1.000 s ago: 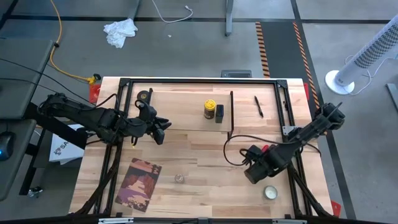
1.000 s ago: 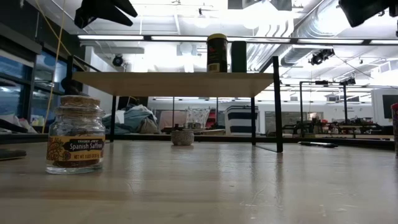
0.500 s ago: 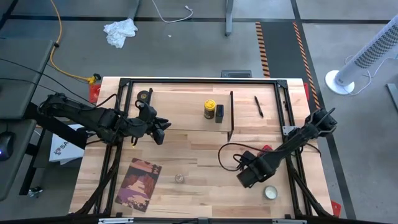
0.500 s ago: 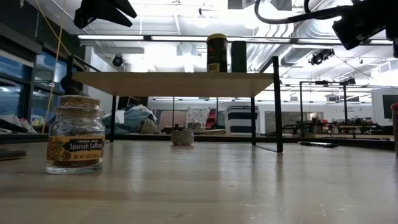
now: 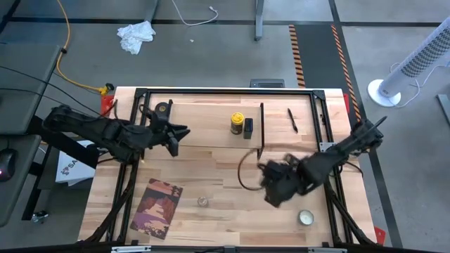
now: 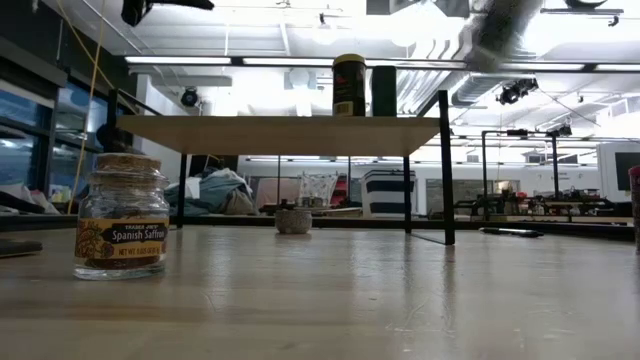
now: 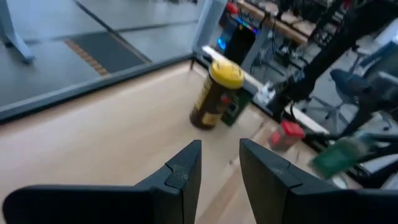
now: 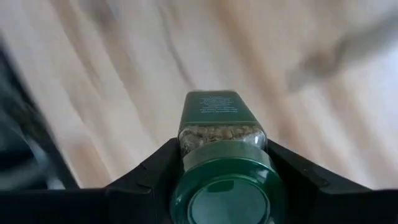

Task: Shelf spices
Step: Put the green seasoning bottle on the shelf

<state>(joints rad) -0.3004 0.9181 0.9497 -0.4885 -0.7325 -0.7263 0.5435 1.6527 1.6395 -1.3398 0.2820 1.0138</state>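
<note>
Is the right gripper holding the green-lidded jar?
Yes: in the right wrist view the green-lidded jar sits clamped between the right gripper's two dark fingers.

The right gripper (image 5: 275,184) has swung nearer the shelf (image 5: 211,126), carrying the green-lidded jar (image 8: 222,165). The left gripper (image 5: 176,133) has risen a little.

Even overhead light falls on the tabletop (image 5: 211,176) in the high view, with only faint shadows. The right arm (image 5: 309,172) is smeared by motion blur around four o'clock, while the left arm (image 5: 105,133) stays crisp. In the low view, ceiling strip lights (image 6: 300,62) glare white and wash out the upper half; the saffron jar (image 6: 122,215) is sharp. The right wrist view shows streaked wood behind a sharp green-lidded jar (image 8: 221,162).
</note>
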